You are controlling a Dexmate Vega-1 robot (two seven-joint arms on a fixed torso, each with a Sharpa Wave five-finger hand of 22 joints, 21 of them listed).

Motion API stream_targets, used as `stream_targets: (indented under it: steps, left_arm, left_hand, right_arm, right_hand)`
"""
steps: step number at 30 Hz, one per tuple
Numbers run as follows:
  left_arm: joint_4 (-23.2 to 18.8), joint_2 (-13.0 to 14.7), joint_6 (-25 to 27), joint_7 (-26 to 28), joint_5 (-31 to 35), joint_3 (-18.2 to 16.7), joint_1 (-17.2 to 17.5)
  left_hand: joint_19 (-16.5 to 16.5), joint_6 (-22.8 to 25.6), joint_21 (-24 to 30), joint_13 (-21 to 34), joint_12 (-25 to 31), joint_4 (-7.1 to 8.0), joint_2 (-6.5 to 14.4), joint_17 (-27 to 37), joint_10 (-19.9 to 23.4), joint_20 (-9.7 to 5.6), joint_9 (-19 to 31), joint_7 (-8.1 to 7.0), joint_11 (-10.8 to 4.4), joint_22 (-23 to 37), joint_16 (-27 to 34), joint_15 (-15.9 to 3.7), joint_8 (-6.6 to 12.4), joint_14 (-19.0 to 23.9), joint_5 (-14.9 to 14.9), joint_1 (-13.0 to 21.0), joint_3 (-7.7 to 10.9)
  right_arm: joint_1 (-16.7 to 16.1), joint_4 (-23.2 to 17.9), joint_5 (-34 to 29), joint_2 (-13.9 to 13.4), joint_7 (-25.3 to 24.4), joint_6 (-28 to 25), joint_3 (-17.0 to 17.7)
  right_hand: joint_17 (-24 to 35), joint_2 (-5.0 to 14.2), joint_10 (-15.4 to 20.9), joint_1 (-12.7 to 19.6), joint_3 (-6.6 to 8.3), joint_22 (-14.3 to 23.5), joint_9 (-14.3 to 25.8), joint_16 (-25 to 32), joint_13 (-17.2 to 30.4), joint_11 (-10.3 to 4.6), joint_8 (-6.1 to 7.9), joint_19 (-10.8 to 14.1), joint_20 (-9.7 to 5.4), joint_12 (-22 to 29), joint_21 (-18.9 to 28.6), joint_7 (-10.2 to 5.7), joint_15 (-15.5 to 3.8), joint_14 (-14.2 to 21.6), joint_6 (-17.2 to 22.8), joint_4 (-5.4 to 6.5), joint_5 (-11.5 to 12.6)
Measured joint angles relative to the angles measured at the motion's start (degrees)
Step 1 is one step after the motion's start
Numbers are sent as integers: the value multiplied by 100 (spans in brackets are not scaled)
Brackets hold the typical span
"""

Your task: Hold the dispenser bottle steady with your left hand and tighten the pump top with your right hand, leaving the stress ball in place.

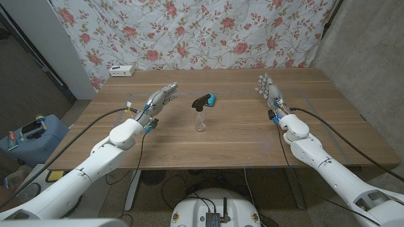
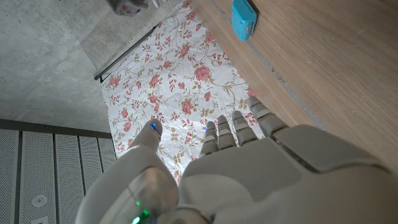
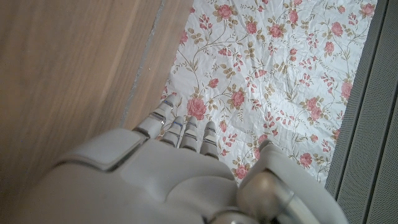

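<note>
The dispenser bottle (image 1: 201, 118) stands upright near the centre of the surface (image 1: 240, 135); its clear body is hard to make out, while the black pump top (image 1: 202, 101) shows plainly. The left robot hand (image 1: 160, 99) hovers toward the left edge, fingers extended and apart, holding nothing. The right robot hand (image 1: 269, 90), toward the right edge, is likewise empty with fingers spread. A white box (image 1: 122, 70) sits at the far left corner.

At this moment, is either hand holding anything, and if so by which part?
Nothing is held. The left hand and the right hand are both off the dispenser bottle, one on each side of it, fingers extended and holding nothing.
</note>
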Motion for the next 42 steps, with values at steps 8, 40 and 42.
stream_targets:
  steps: [8, 40, 42]
  left_arm:
    - [-73, 140, -115, -107, 52, -51, 109]
    - [-107, 459, -450, -405, 344, -80, 402]
    - [-98, 471, -451, -437, 354, -58, 389]
  left_hand:
    - [31, 0, 0, 0, 0, -76, -47, 0, 19, -31, 0, 0, -19, 0, 0, -30, 0, 31, 28, 38, -17]
    - [205, 51, 0, -1, 0, -740, -791, 14, 193, -205, 0, -155, -193, 1, 22, -40, 0, 227, 262, 884, -208]
    - [205, 51, 0, 0, 0, -747, -785, 14, 193, -205, 0, -155, -193, 1, 22, -42, 0, 229, 262, 925, -216]
  right_arm:
    - [-44, -27, 83, 15, -14, -15, 28]
    - [-165, -388, -133, 5, -557, -412, -34]
    - [-175, -402, -147, 8, -586, -420, -38]
  right_hand:
    - [0, 0, -32, 0, 0, 0, 0, 0, 0, 32, 0, 0, 0, 0, 0, 31, 0, 0, -31, 0, 0]
    - [2, 24, -32, -23, 0, 0, 1, 0, 1, 31, 0, 0, 0, 0, 0, 51, 0, 0, -51, 0, 23]
    - [2, 24, -32, -24, 0, 0, 1, 0, 1, 31, 0, 0, 0, 0, 0, 51, 0, 0, -51, 0, 23]
